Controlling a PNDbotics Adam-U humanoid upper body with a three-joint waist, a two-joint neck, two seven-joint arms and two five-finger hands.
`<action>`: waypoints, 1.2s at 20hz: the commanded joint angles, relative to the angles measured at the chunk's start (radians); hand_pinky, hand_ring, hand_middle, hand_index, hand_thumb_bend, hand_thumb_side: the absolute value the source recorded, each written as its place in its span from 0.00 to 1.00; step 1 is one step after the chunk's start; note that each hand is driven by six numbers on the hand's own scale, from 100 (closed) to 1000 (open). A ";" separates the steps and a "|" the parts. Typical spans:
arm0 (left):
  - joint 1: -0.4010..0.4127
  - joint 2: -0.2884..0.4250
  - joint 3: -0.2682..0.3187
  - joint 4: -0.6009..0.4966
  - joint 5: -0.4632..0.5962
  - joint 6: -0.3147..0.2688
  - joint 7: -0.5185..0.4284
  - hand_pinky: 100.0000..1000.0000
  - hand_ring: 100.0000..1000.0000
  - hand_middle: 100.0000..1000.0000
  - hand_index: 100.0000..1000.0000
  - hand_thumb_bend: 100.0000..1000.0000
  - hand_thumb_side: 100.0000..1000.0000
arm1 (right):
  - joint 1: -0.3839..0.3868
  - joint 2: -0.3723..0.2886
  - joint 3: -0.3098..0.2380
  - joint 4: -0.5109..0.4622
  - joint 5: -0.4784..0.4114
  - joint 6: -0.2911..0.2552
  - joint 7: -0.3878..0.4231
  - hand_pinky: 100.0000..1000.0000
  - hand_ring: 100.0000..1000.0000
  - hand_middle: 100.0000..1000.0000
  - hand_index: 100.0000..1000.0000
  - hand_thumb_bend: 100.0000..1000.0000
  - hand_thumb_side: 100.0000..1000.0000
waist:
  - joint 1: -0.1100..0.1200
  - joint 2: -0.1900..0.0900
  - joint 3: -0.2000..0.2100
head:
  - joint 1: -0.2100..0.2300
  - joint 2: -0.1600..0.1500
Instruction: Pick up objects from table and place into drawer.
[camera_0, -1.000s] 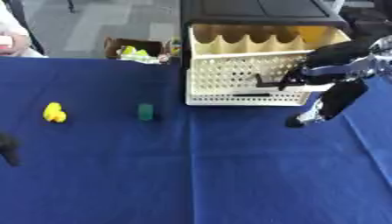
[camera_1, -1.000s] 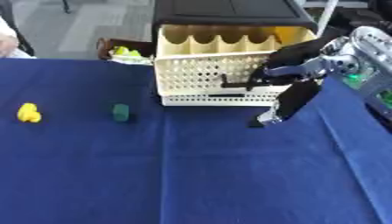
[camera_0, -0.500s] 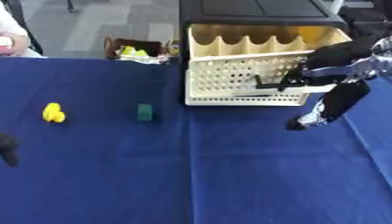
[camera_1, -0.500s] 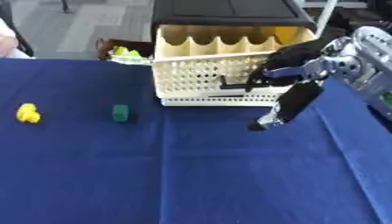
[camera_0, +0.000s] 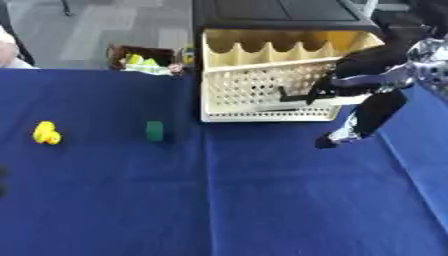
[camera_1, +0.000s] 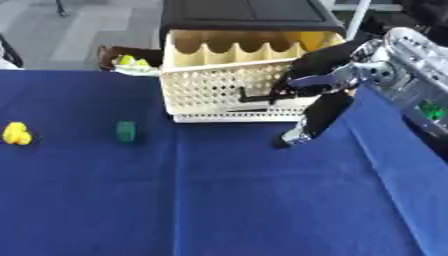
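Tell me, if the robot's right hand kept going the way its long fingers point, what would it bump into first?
Probably the blue tablecloth. The right hand sits at the pale drawer front, and its fingers hang down and a bit leftward, with nothing beneath them. How high they hover is unclear.

The robot's black right hand (camera_1: 325, 82) is reaching in from the right side, its silver-jointed forearm (camera_1: 411, 65) slanting down from the upper right corner. Its upper fingers (camera_0: 306, 95) are stretching out leftward, while one long finger (camera_0: 354, 127) is hanging down with its tip pointing low. The fingers are looking straight rather than curled, and nothing is showing between them.
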 joint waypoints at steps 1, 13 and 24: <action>-0.006 0.012 0.000 -0.020 -0.005 0.000 -0.003 0.37 0.54 0.47 0.77 0.00 0.81 | -0.025 -0.027 -0.014 -0.036 -0.013 -0.009 -0.001 0.19 0.00 0.00 0.83 0.44 0.80 | -0.001 -0.021 -0.001 | -0.003 -0.010; -0.006 0.010 0.000 -0.020 -0.008 0.001 -0.004 0.37 0.54 0.47 0.77 0.00 0.81 | 0.008 -0.051 -0.001 -0.063 -0.052 0.007 -0.001 0.16 0.00 0.00 0.84 0.42 0.83 | -0.001 -0.017 0.004 | -0.004 -0.009; -0.012 0.009 -0.003 -0.020 -0.006 -0.002 -0.005 0.37 0.54 0.47 0.77 0.00 0.80 | 0.039 -0.059 0.020 -0.055 -0.220 0.161 -0.001 0.14 0.00 0.00 0.87 0.29 0.88 | 0.002 -0.014 0.010 | -0.006 -0.012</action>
